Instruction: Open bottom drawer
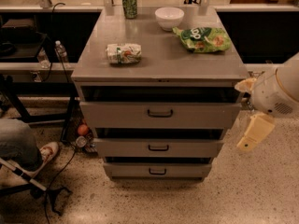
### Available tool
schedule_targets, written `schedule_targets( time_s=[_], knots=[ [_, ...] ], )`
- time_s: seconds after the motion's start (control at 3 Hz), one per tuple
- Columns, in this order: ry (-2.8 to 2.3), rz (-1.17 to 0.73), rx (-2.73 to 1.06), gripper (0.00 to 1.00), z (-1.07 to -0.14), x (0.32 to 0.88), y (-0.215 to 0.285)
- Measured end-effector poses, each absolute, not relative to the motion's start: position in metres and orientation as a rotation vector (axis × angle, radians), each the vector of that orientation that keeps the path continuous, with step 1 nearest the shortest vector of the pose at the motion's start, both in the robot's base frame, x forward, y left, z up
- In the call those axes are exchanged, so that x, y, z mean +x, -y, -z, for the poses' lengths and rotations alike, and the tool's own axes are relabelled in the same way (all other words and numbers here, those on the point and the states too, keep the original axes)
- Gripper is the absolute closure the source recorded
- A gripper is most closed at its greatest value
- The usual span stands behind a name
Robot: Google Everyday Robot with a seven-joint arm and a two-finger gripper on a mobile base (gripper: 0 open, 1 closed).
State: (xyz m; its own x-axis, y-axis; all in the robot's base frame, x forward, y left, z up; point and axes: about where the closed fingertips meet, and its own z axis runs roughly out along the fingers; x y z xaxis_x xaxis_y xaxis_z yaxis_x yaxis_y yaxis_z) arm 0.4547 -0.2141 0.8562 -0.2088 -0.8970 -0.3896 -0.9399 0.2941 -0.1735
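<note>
The grey metal cabinet (159, 64) has three drawers. The bottom drawer (126, 170) is the lowest and shallowest front, just above the floor, with a small dark bar handle (157, 171) at its centre. A dark gap shows above its front, and its inside is hidden. My gripper (253, 130), cream-coloured on a white arm (280, 90), hangs off the cabinet's right side about level with the top drawer in the picture. It is apart from the cabinet and holds nothing that I can see.
On the cabinet top are a green can (130, 3), a white bowl (169, 17), a green chip bag (202, 38) and a lying can (123, 53). A person's leg and shoe (44, 153), cables and a stand foot are at the left. Speckled floor lies in front.
</note>
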Motion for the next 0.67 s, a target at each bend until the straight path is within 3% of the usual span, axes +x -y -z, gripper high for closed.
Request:
schedule_targets(
  time_s=[0.67],
  knots=[
    [-2.159, -0.334, -1.561, 0.00, -0.757, 0.443, 0.203]
  ],
)
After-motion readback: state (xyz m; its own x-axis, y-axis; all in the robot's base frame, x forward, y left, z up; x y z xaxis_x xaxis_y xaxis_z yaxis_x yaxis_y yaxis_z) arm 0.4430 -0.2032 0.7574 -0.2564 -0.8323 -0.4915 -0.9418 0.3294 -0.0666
